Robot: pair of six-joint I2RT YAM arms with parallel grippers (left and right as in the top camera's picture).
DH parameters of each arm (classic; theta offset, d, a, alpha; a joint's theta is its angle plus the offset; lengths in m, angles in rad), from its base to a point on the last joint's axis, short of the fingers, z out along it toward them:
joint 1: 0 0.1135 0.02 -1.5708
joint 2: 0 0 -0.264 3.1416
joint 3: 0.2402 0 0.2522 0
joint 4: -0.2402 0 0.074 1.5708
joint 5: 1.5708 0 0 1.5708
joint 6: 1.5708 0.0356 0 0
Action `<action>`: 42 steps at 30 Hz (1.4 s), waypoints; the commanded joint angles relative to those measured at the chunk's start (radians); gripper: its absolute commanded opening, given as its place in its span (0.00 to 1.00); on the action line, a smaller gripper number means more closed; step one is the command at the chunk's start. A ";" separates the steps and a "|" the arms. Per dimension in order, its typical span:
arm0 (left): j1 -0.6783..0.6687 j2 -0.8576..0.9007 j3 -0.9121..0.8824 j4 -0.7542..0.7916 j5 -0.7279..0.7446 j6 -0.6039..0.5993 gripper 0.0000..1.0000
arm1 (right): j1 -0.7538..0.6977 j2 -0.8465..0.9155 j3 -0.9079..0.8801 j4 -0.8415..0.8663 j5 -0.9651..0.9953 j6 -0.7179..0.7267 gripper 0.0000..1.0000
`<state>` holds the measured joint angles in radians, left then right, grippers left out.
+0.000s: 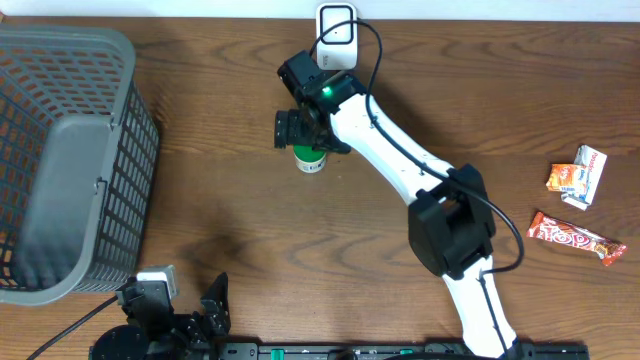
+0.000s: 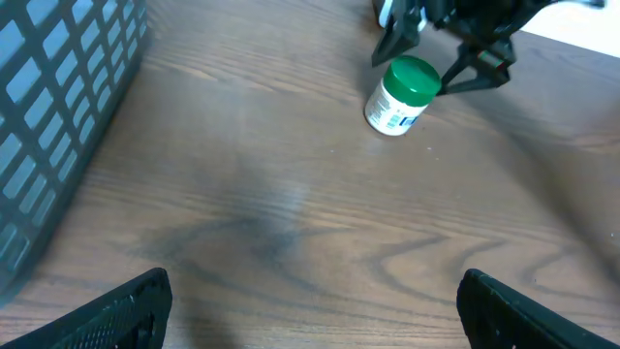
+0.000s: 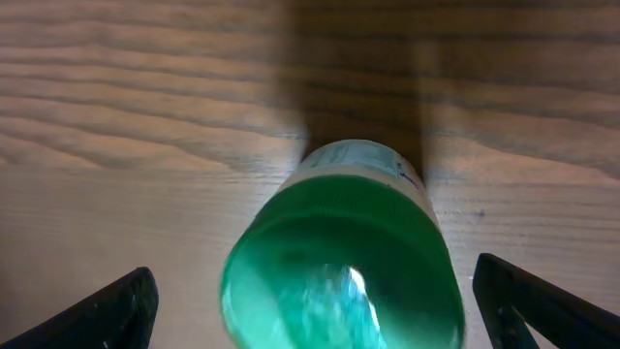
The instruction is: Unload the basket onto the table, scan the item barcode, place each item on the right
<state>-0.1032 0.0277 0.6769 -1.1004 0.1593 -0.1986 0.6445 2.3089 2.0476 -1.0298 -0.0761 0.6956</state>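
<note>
A small white bottle with a green cap (image 1: 311, 160) stands on the wooden table at the top middle; the left wrist view shows the bottle (image 2: 397, 97) near its top, a little right of centre. My right gripper (image 1: 303, 132) hangs directly over it and is open. In the right wrist view the green cap (image 3: 344, 267) fills the space between the two fingers of my right gripper (image 3: 315, 296), and neither finger touches it. My left gripper (image 2: 315, 305) is open and empty near the table's front edge, far from the bottle. I cannot see a barcode on the bottle's label.
A white device stands at the back edge just behind the bottle. A grey mesh basket (image 1: 130, 60) takes up the left side. Two snack packs (image 1: 578, 175) and a red candy bar (image 1: 575, 238) lie at the right.
</note>
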 commanded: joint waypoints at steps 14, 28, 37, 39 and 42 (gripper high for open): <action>-0.005 -0.002 0.001 -0.001 0.010 0.002 0.94 | 0.010 0.080 0.001 0.008 0.020 0.025 0.99; -0.005 -0.002 0.001 -0.001 0.010 0.002 0.94 | 0.017 0.140 0.001 -0.010 0.022 0.092 0.88; -0.005 -0.002 0.001 -0.001 0.010 0.002 0.94 | 0.017 0.140 0.001 -0.018 0.017 0.190 0.72; -0.005 -0.002 0.001 -0.001 0.010 0.002 0.94 | 0.017 0.140 0.001 -0.013 0.018 0.189 0.72; -0.005 -0.002 0.001 -0.001 0.010 0.002 0.95 | 0.016 0.140 0.001 0.006 0.018 0.106 0.76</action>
<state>-0.1032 0.0277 0.6769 -1.1004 0.1589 -0.1986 0.6590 2.4191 2.0499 -1.0405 -0.0635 0.8520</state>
